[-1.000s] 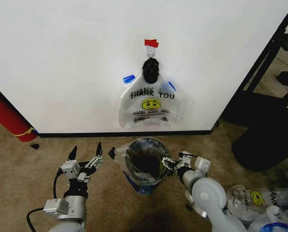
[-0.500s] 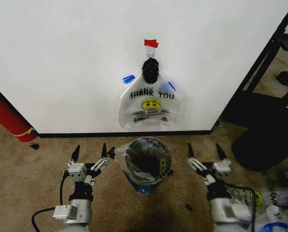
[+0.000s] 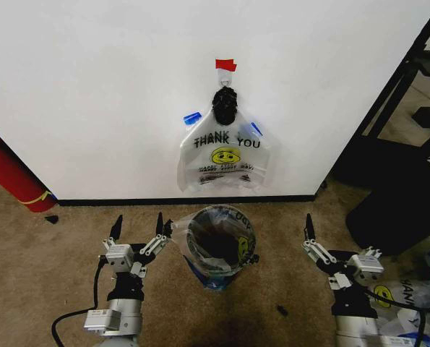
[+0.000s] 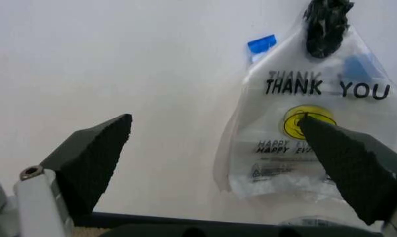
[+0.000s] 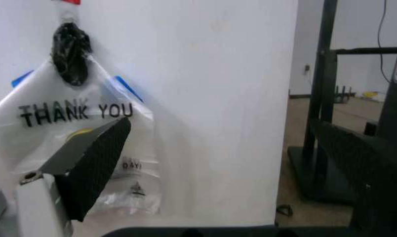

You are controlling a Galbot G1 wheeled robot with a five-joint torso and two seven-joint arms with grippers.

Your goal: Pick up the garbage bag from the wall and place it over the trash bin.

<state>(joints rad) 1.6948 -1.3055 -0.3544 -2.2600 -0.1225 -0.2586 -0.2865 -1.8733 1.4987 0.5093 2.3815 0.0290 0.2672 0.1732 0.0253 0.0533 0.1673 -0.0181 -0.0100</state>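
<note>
The garbage bag [image 3: 225,155] hangs flat on the white wall [image 3: 99,94], with "THANK YOU" and a yellow smiley on it. Its blue-taped handles gather at a black bunch under a red tape patch [image 3: 225,65]. Below it on the carpet stands the black mesh trash bin [image 3: 216,246], with plastic lining its rim. My left gripper [image 3: 138,225] is open, low and left of the bin, pointing at the wall. My right gripper [image 3: 337,242] is open, low and right of the bin. The bag [image 4: 304,128] shows beyond the left gripper [image 4: 218,148]. The bag [image 5: 80,133] also shows beyond the right gripper [image 5: 231,163].
A red cylinder [image 3: 9,177] leans at the wall on the far left. A black rack [image 3: 406,94] and a dark bulky object [image 3: 399,210] stand to the right. More printed bags [image 3: 388,296] lie on the carpet by my right arm.
My right gripper has left the bin's rim, swung out to the right and now faces the wall. The left gripper has shifted slightly toward the bin.
</note>
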